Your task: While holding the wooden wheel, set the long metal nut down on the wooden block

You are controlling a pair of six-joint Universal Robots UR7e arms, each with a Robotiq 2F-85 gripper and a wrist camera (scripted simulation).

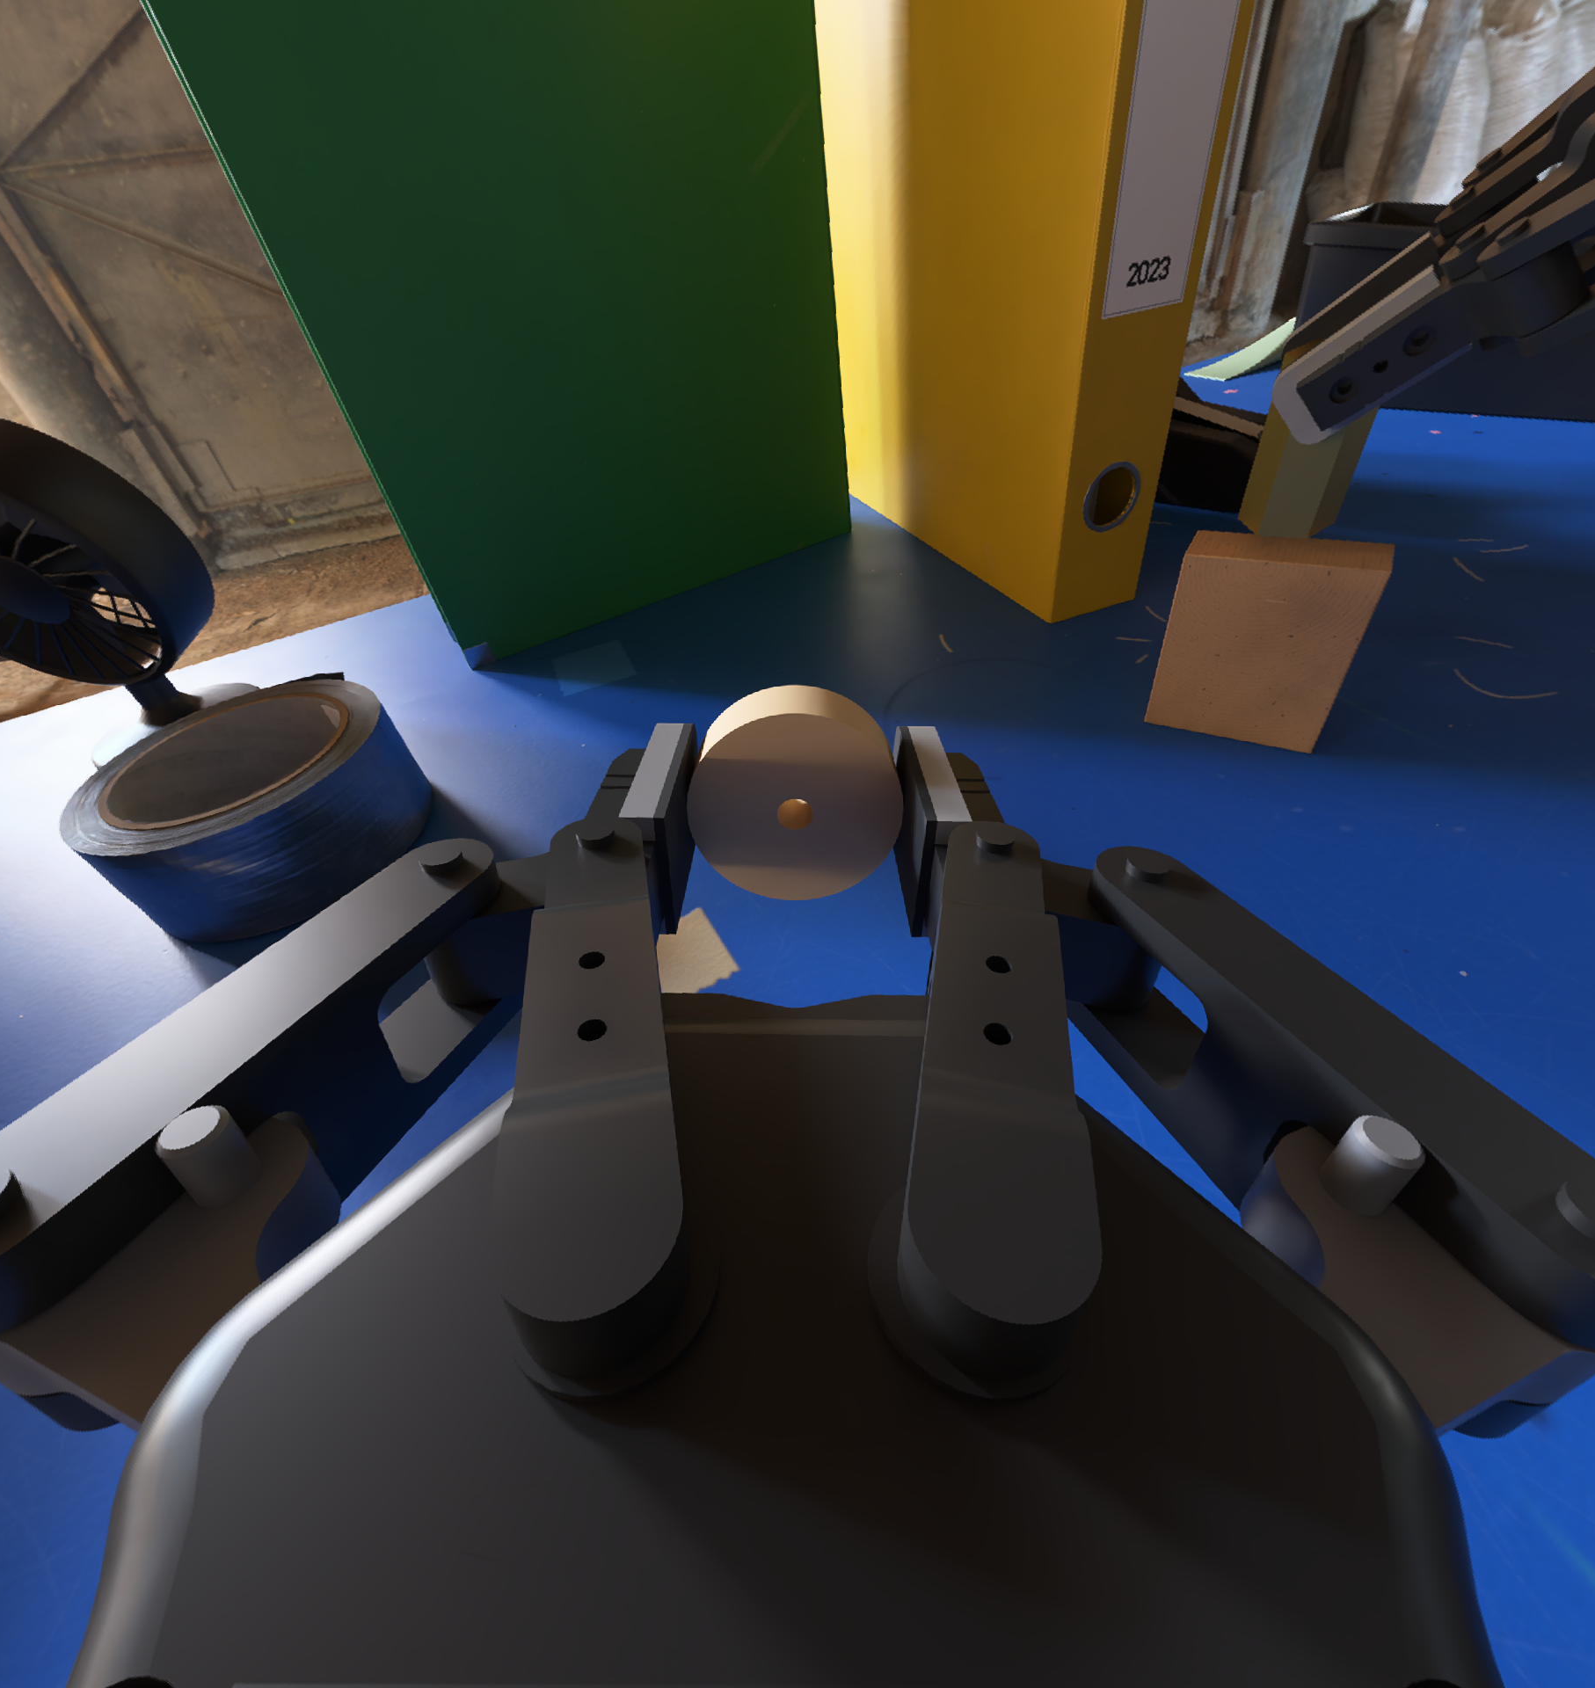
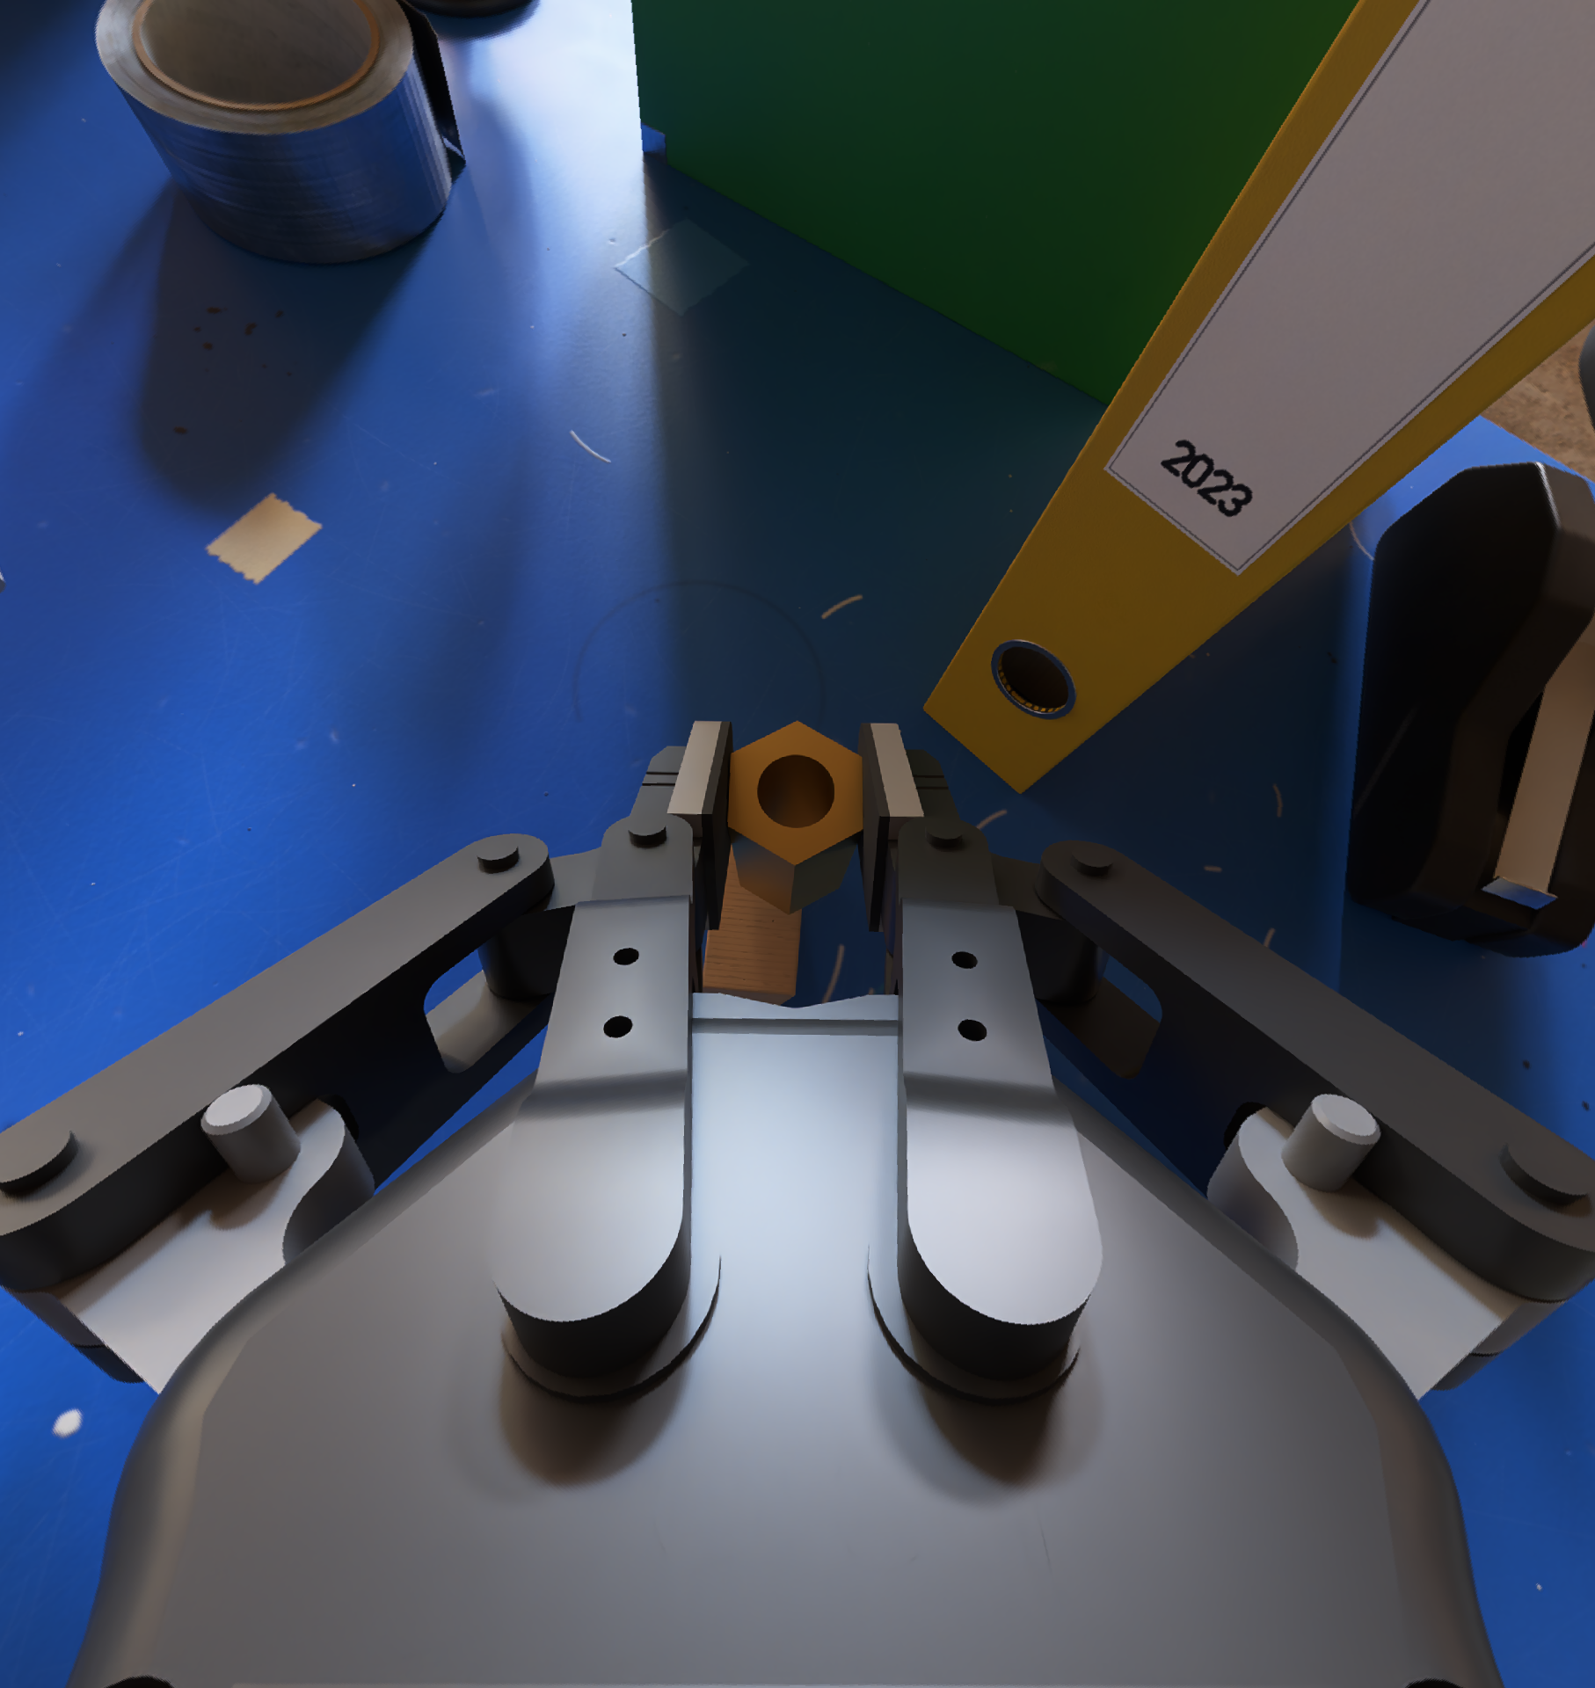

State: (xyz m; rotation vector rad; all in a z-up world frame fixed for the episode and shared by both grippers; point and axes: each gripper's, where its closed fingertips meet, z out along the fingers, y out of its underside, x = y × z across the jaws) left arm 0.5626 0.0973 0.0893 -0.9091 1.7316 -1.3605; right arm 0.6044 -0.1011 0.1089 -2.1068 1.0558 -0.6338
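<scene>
Item one, long metal nut (image 2: 796,813): brass-coloured hexagon, bore facing my right wrist camera, pinched across two flats by the right gripper (image 2: 796,804), whose pads are closed narrow on it; from the left wrist view the same nut (image 1: 1304,475) hangs upright with its lower end at or just above the far edge of the wooden block (image 1: 1269,630), contact I cannot confirm. I judge the upright hold is meant to land it on its flat end. Item two, wooden block: pale, grain showing, on the blue table (image 1: 1461,868) right of the binders, partly visible beneath the nut (image 2: 750,950) in the right view. Item three, wooden wheel (image 1: 794,804): round disc with centre hole, clamped by its rim in the left gripper (image 1: 794,813), held clear above the table near me, well apart from the block so it stays out of the placing. Surroundings: yellow binder (image 1: 986,365) and green binder (image 1: 538,320) standing far centre, tape roll (image 1: 246,804) left, small black fan (image 1: 54,566) far left, black tape dispenser (image 2: 1497,712) right, paper scrap (image 2: 264,537) on the table
</scene>
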